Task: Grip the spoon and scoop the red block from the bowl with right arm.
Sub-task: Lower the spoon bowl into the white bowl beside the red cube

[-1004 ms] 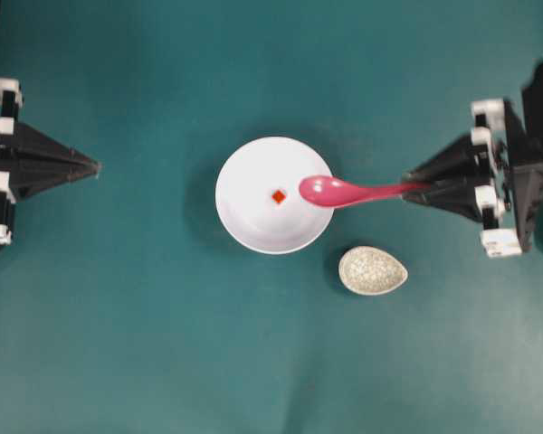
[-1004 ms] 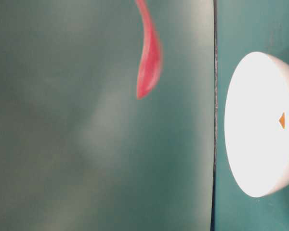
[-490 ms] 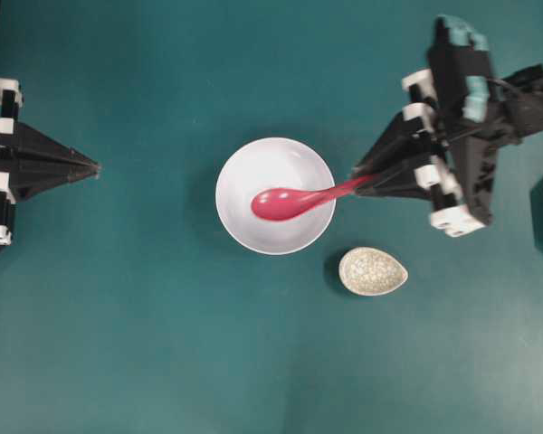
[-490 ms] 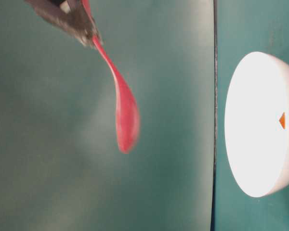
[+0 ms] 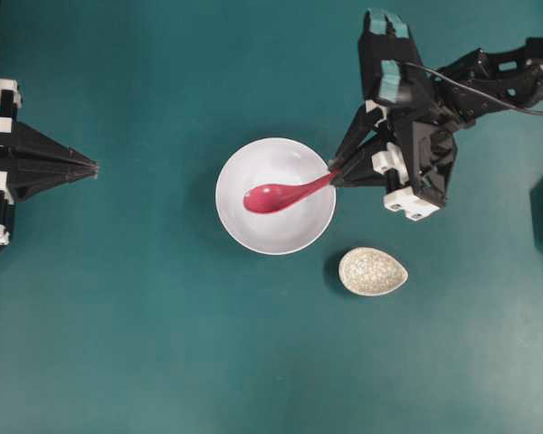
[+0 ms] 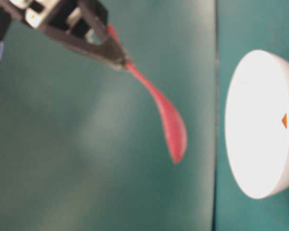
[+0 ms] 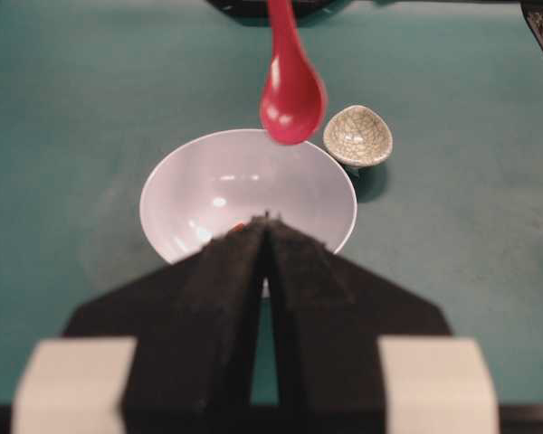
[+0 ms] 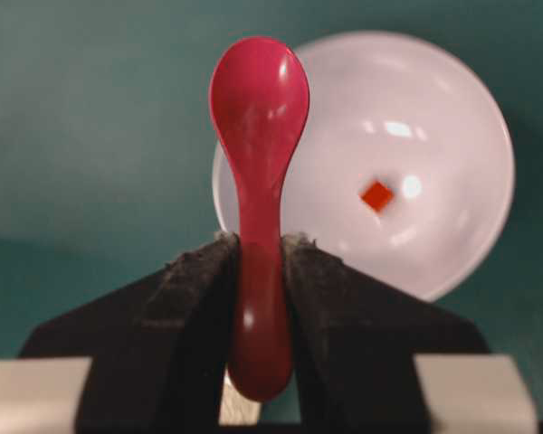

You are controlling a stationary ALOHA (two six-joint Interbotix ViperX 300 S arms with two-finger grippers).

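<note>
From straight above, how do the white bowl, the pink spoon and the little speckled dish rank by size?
1. Bowl, clearly largest.
2. Spoon, longer than the dish but slimmer; it hangs nearer the camera, so this rank is unsure.
3. Speckled dish.

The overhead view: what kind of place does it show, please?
Probably a robot test bench, not a kitchen: a bare teal table, two black arms facing each other, and only a white bowl, a pink spoon and a small speckled dish.

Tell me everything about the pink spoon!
The spoon is glossy pink-red, like plastic or glazed ceramic, with a deep oval scoop and a short straight handle. The right claw pinches its handle between two dark fingers. It hangs in the air, scoop tilted down over the white bowl, touching nothing else. The scoop looks empty.
</note>
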